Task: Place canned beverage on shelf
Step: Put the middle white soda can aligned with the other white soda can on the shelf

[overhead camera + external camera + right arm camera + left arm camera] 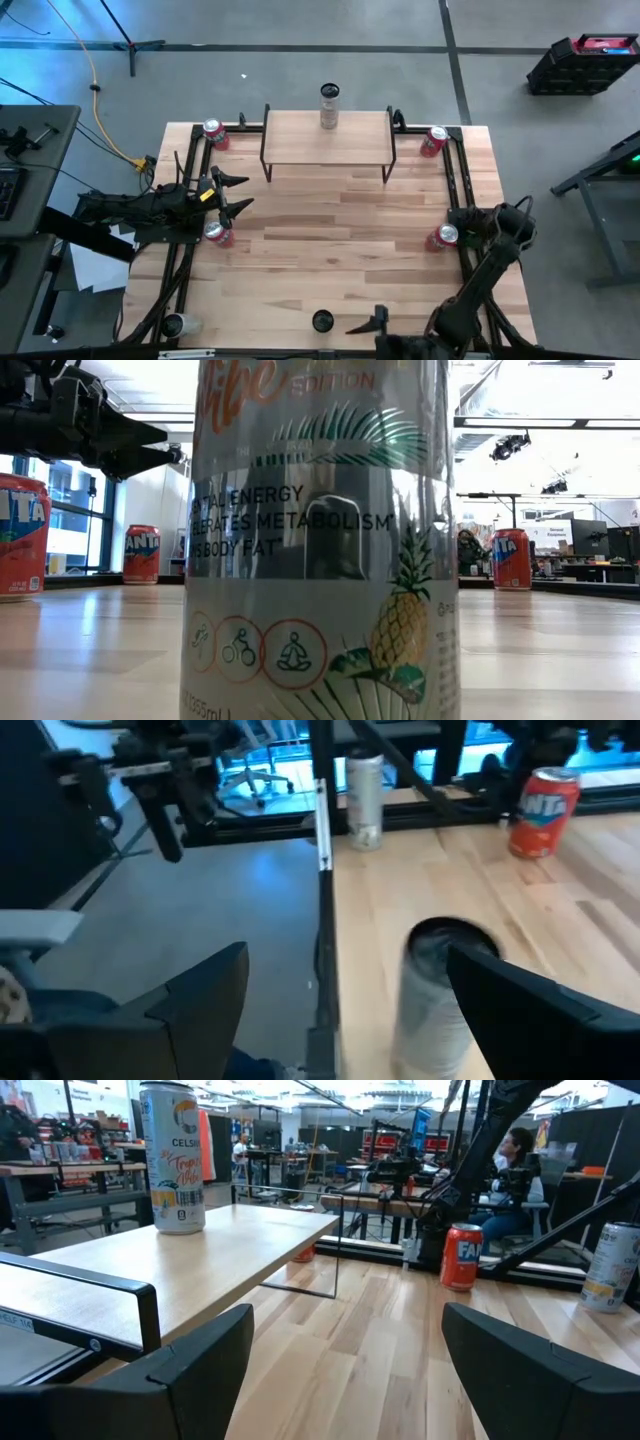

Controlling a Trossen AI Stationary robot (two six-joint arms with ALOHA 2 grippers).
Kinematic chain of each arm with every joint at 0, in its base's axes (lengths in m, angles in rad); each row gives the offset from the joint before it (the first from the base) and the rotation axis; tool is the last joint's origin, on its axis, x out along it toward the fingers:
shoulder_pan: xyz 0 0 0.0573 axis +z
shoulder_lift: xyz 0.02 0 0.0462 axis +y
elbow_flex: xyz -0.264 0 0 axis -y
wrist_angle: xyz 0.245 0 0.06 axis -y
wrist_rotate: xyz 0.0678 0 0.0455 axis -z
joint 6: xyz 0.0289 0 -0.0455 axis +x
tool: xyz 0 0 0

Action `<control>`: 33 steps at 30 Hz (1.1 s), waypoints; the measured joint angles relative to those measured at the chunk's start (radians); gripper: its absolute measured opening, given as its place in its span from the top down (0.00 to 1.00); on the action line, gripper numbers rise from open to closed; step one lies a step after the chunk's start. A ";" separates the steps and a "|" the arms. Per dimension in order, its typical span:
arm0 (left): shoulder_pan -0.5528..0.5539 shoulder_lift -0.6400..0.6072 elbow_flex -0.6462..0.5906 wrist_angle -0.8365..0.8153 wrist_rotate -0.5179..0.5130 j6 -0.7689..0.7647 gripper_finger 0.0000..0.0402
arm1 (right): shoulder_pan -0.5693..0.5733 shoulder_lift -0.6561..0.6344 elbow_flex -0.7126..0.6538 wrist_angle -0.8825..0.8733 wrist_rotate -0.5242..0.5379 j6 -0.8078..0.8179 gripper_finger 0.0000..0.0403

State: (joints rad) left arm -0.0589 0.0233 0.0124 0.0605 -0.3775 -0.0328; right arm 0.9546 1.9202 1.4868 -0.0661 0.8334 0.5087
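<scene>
The shelf stands at the table's far middle, and a tall silver can stands upright on its far edge. Another tall can with a pineapple print stands upright near the table's near edge. My right gripper is open just to the right of it, pointing at it. In the right wrist view the can shows partly behind one finger, and my right gripper has nothing between its fingers. My left gripper waits open at the table's left.
Red cans stand at the far left, far right, left and right of the table. A silver can stands at the near left corner. Black rails run along both sides.
</scene>
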 joint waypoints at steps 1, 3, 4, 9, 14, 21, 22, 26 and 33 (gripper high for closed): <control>0.000 0.000 0.000 0.000 0.000 0.000 0.22 | 0.000 0.012 0.000 0.013 0.003 -0.016 0.19; 0.000 0.000 0.000 0.000 0.000 0.000 0.22 | -0.006 0.035 0.000 0.017 0.011 -0.021 0.19; 0.000 0.000 0.000 0.000 0.000 0.000 0.22 | -0.010 0.045 0.000 0.016 0.023 -0.018 0.19; 0.000 0.000 0.000 0.000 0.000 0.000 0.22 | -0.014 0.085 0.000 0.018 0.186 0.063 0.19; 0.000 0.000 0.000 0.000 0.000 0.000 0.22 | 0.005 0.129 0.000 0.042 0.294 0.067 0.19; 0.000 0.000 0.000 0.000 0.000 0.000 0.22 | -0.009 0.217 0.000 0.218 0.352 0.004 0.19; 0.000 0.000 0.000 0.000 0.000 0.000 0.22 | -0.008 0.227 0.000 0.230 0.382 -0.002 0.19; 0.000 0.000 0.000 0.000 0.000 0.000 0.22 | -0.007 0.242 0.000 0.234 0.446 0.009 0.19; 0.000 0.000 0.000 0.000 0.000 0.000 0.22 | -0.029 0.242 0.000 0.240 0.391 0.038 0.19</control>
State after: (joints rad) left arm -0.0586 0.0231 0.0124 0.0605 -0.3775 -0.0326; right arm 0.9253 2.1624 1.4868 0.1738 1.2248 0.5464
